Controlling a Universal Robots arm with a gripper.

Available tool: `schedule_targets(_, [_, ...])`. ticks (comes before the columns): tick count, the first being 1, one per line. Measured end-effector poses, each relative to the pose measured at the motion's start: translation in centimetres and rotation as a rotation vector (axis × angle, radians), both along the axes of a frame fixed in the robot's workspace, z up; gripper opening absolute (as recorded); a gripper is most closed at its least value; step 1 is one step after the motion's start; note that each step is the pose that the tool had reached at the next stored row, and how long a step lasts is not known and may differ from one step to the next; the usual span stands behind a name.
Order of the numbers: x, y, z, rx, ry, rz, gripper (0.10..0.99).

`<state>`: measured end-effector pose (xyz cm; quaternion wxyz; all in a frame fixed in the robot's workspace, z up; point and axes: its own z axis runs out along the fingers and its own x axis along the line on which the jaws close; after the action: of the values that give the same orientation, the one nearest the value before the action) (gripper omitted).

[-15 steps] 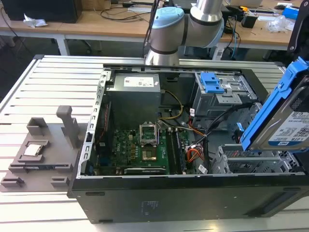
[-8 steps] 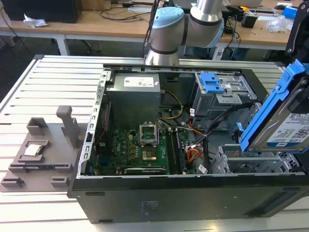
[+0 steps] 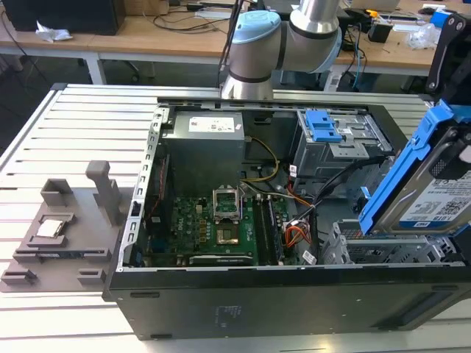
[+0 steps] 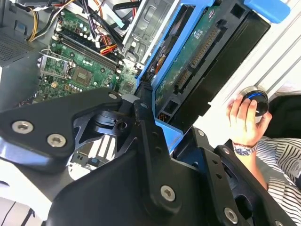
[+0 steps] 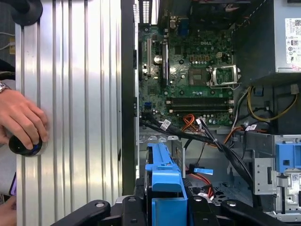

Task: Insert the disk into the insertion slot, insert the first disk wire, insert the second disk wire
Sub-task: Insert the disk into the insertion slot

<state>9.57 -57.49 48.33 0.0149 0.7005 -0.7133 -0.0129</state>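
**Gripping over the open black metal computer case [image 3: 294, 301]**

At its end on the exterior view's right sits the silver perforated sheet-metal insertion slot [image 3: 383, 254]. Just above it, steeply tilted, is the flat silver disk [image 3: 449, 195], white-and-blue labelled, framed in bright blue plastic. My black gripper [image 5: 165, 207] is clamped on it.

Ribbed aluminium table [image 3: 44, 132], wooden workbenches [image 3: 147, 33] behind it, loose cables [image 3: 184, 22] on top, bright light
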Motion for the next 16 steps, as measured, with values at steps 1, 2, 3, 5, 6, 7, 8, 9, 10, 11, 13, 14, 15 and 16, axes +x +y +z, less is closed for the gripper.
schedule_targets(1, [0.0,0.0,-0.13,0.0,0.0,0.0,0.369])
schedule_targets(2, [0.0,0.0,-0.2,0.0,0.0,0.0,0.369])
schedule_targets(3, [0.0,0.0,-0.25,0.0,0.0,0.0,0.369])
schedule_targets(5, [0.0,0.0,-0.46,0.0,0.0,0.0,0.369])
schedule_targets(6, [0.0,0.0,-0.6,0.0,0.0,0.0,0.369])
schedule_targets(7, [0.0,0.0,-0.78,0.0,0.0,0.0,0.369])
schedule_targets(8, [0.0,0.0,-0.91,0.0,0.0,0.0,0.369])
schedule_targets(9, [0.0,0.0,-1.06,0.0,0.0,0.0,0.369])
schedule_targets(10, [0.0,0.0,-1.12,0.0,0.0,0.0,0.369])
schedule_targets(11, [0.0,0.0,-1.2,0.0,0.0,0.0,0.369])
schedule_targets(13, [0.0,0.0,-1.33,0.0,0.0,0.0,0.369])
schedule_targets(14, [0.0,0.0,-1.42,0.0,0.0,0.0,0.369])
schedule_targets(15, [0.0,0.0,-1.52,0.0,0.0,0.0,0.369])
schedule_targets(16, [0.0,0.0,-1.63,0.0,0.0,0.0,0.369])
